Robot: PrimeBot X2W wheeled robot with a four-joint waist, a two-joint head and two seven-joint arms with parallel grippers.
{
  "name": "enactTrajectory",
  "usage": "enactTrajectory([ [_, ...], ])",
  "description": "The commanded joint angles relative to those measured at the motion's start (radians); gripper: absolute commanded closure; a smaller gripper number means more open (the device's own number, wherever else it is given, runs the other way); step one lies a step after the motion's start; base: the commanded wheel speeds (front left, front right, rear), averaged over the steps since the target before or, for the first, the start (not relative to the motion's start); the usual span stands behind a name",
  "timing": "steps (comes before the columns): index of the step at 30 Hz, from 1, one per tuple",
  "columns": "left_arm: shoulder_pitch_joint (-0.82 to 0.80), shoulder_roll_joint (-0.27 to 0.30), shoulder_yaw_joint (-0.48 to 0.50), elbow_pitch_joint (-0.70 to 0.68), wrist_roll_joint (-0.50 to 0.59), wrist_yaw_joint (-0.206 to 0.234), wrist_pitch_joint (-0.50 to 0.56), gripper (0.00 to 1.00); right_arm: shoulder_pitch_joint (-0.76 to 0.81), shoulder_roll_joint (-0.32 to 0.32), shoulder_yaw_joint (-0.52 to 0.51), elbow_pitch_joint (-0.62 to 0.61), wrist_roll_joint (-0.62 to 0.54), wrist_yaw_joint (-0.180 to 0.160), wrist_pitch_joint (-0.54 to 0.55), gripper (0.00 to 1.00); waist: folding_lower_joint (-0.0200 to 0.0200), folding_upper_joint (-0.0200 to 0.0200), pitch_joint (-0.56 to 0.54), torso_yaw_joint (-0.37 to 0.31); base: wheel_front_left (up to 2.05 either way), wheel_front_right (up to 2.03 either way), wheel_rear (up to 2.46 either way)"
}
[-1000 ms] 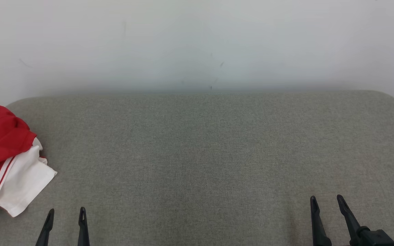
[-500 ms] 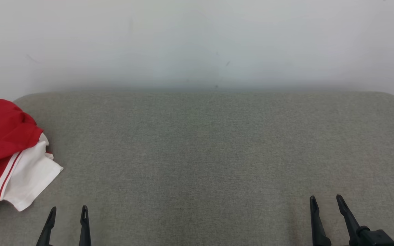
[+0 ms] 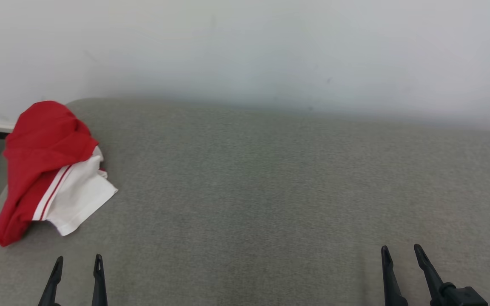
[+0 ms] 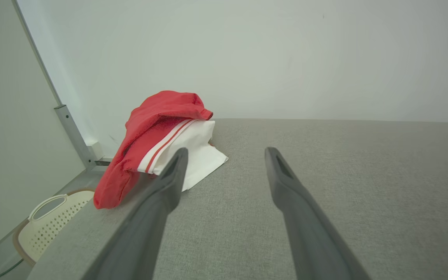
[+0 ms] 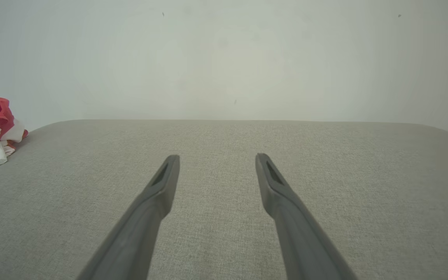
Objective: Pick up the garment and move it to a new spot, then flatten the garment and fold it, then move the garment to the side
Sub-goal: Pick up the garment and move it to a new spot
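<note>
Grippers are waiting open and empty over the near edge of the padded grey surface (image 3: 245, 204): the left gripper (image 3: 78, 258) and the right gripper (image 3: 400, 248) are each holding their jaws wide and grasping nothing. Ahead and a little left of the left gripper, the garment (image 3: 49, 170) is lying bunched at the far left corner, a red hump over a white flap with red stripes, running along the left edge and well apart from the right gripper. The left arm is looking like the better one for this pick. It is probably wise to be closing on the thick red hump rather than the thin white flap, then lifting clear before carrying toward the open middle, since dragging is risking a slide off the edge toward the basket (image 4: 49, 221) on the floor. Beyond it all, the pale wall (image 3: 245, 51) is standing close behind.
</note>
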Motion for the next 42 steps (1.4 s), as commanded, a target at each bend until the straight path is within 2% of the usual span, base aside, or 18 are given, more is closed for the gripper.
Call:
enactTrajectory([
  [1,-0.003,0.002,0.002,0.003,0.004,0.001,-0.003,0.0,0.007,-0.003,0.001,-0.001,-0.004,0.003,-0.001,0.0,0.0,0.0,-0.002,0.05,0.0,0.0,0.0],
  [28,-0.009,-0.017,0.058,0.017,-0.018,0.005,-0.003,0.0,-0.014,-0.002,0.057,0.01,-0.017,0.003,-0.001,0.0,0.0,0.0,0.01,0.358,0.0,0.0,0.0],
  [42,-0.008,-0.02,0.09,-0.001,-0.037,0.008,-0.003,0.0,-0.054,-0.003,0.094,0.023,-0.023,0.003,-0.001,0.0,0.0,0.0,0.028,0.372,0.0,0.0,0.0],
])
